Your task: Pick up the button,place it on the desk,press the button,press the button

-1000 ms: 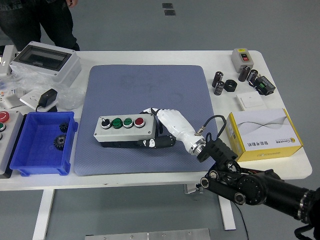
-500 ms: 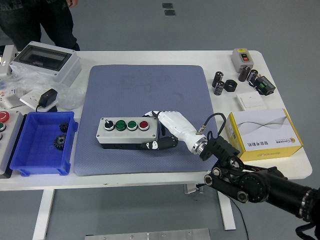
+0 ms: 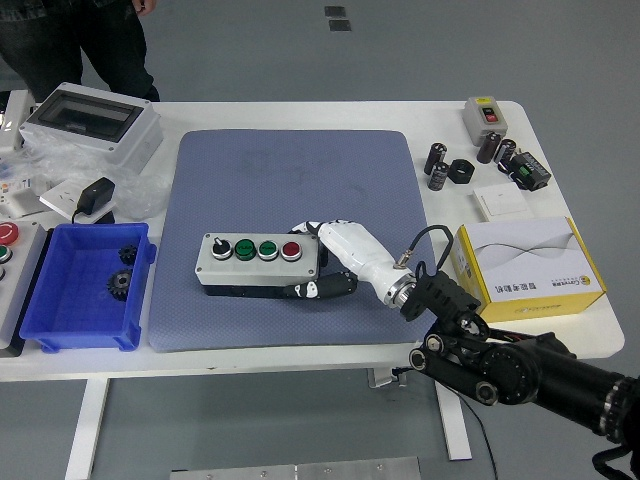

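The button box (image 3: 256,262) is a grey box with a black knob, two green buttons and a red button in a row on top. It rests on the blue-grey mat (image 3: 290,180), near the mat's front. My right hand (image 3: 322,262), white with black fingertips, comes in from the lower right and is shut on the box's right end, fingers behind it and thumb along its front edge. My left hand is not in view.
A blue bin (image 3: 85,290) with black gears stands at the left. A grey enclosure (image 3: 92,122) and a black adapter (image 3: 95,193) lie at the back left. A yellow-and-white carton (image 3: 528,265) is at the right, with small parts (image 3: 497,150) behind it. A person (image 3: 75,40) stands at the far left.
The button box has shifted a little to the right with my right hand still holding its right end. Nothing else has moved.
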Available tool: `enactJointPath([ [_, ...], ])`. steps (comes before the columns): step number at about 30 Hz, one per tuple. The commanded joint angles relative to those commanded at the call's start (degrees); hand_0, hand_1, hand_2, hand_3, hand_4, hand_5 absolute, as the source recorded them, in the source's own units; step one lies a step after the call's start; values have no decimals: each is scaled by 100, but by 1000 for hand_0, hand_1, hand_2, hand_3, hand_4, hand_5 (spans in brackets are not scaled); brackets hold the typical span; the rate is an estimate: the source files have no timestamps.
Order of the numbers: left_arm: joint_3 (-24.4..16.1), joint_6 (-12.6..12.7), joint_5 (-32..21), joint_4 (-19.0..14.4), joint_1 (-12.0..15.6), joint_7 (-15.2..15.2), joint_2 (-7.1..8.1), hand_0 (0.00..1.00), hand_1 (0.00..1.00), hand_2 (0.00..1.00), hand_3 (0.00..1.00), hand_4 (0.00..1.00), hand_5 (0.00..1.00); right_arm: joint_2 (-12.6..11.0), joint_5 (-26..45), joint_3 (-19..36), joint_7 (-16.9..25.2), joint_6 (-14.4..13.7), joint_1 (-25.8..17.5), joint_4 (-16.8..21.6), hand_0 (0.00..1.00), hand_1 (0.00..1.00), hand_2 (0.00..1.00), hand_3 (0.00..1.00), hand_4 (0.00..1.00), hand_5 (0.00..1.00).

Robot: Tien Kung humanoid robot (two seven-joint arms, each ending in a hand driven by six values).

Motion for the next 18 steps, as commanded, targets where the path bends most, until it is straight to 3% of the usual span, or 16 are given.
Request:
enactJointPath([
  [4,-6,-3,6,3,-3,-8,1,659,576,509,579,469,73,-4,-4,-6,-14,13,5,-26,802,747,701,733,368,17],
  [5,-6,-4,6,2,-3,-6,1,659,576,509,578,466,71,-3,-10,-11,-20,19,8,-38,805,765,757,749,375,2],
  [18,9,-23,-31,-17,-3,16,5,659,576,510,578,465,67,-37,-282,61,-143,243,50,-44,816,780,781,796,433,5],
])
